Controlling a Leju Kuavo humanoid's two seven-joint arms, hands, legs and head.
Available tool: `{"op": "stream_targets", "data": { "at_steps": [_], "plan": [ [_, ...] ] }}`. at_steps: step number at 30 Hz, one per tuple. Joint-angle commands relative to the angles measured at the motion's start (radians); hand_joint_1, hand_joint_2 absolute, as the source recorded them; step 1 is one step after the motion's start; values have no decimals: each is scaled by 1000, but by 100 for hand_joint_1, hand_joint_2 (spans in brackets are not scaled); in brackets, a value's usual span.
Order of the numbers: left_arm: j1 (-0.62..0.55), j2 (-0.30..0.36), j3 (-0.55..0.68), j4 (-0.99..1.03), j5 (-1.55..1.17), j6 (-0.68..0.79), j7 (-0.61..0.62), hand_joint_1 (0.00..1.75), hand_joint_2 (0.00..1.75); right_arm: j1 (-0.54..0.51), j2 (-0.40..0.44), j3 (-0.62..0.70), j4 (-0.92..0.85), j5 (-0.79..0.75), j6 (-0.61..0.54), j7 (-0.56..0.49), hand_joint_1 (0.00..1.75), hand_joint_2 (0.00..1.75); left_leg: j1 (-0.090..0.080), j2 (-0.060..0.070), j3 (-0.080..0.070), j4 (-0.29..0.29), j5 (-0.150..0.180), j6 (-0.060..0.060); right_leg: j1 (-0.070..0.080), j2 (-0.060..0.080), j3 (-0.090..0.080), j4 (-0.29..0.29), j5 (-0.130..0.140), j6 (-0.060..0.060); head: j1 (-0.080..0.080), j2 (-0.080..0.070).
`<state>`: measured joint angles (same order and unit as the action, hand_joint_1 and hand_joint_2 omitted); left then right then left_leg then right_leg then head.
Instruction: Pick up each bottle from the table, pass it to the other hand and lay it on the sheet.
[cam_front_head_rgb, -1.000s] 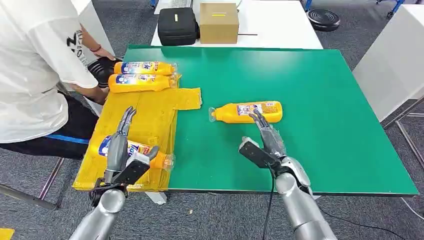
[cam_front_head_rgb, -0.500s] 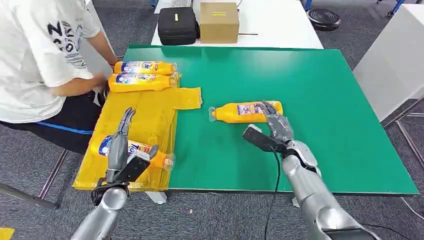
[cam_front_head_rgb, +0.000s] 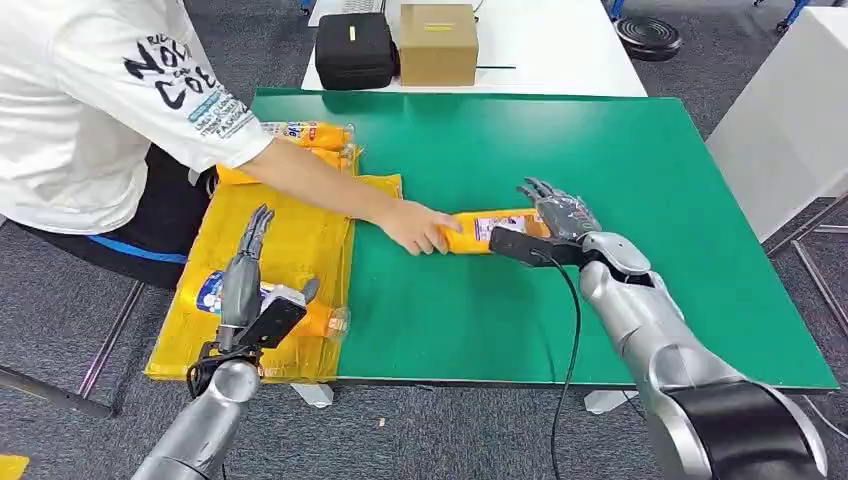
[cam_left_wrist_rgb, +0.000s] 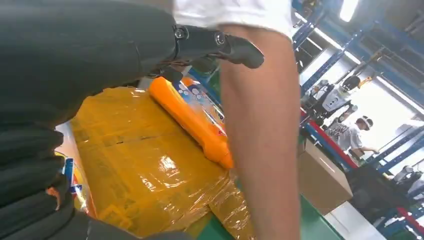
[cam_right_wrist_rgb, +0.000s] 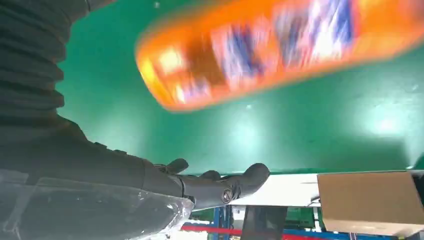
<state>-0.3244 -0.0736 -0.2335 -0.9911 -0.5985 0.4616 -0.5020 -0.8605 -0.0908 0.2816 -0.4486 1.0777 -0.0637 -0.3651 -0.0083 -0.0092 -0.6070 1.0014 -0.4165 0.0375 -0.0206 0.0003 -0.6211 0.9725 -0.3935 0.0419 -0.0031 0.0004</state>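
Observation:
An orange bottle (cam_front_head_rgb: 492, 226) lies on its side on the green table (cam_front_head_rgb: 640, 170); it is blurred in the right wrist view (cam_right_wrist_rgb: 280, 50). A person's hand (cam_front_head_rgb: 418, 228) grips its cap end. My right hand (cam_front_head_rgb: 556, 222) is open at the bottle's base end, fingers spread and apart from it (cam_right_wrist_rgb: 220, 186). My left hand (cam_front_head_rgb: 250, 290) is open above another bottle (cam_front_head_rgb: 322, 320) lying on the yellow sheet (cam_front_head_rgb: 310, 225). Two more bottles (cam_front_head_rgb: 305, 131) lie at the sheet's far end, partly hidden by the person's arm; one appears in the left wrist view (cam_left_wrist_rgb: 192, 117).
The person in a white shirt (cam_front_head_rgb: 90, 90) leans in from the left, forearm (cam_front_head_rgb: 320, 180) stretched over the sheet. A black case (cam_front_head_rgb: 355, 50) and a cardboard box (cam_front_head_rgb: 437, 45) stand on a white table beyond. The table's right half is bare green.
The person has leaned in and taken hold of the table bottle's cap end. My right hand has moved forward to the bottle's base end. My left hand has hardly moved.

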Motion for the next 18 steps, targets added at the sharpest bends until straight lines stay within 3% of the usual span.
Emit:
{"op": "stream_targets", "data": {
  "at_steps": [1, 18],
  "plan": [
    [-76, -19, -38, 124, -17, -7, 13, 0, 175, -114, -9, 50, 162, 8, 61, 40, 0, 175, 1, -1, 1, 0, -1, -1, 1, -1, 2, 0, -1, -1, 0, 0],
    [-82, -18, -43, 154, -23, -21, 7, 0, 175, -101, -5, 49, 176, 25, 78, 65, 0, 175, 1, 0, 3, 0, -1, -2, 1, -1, 3, 0, -1, -2, 0, 0]
  ]
}}
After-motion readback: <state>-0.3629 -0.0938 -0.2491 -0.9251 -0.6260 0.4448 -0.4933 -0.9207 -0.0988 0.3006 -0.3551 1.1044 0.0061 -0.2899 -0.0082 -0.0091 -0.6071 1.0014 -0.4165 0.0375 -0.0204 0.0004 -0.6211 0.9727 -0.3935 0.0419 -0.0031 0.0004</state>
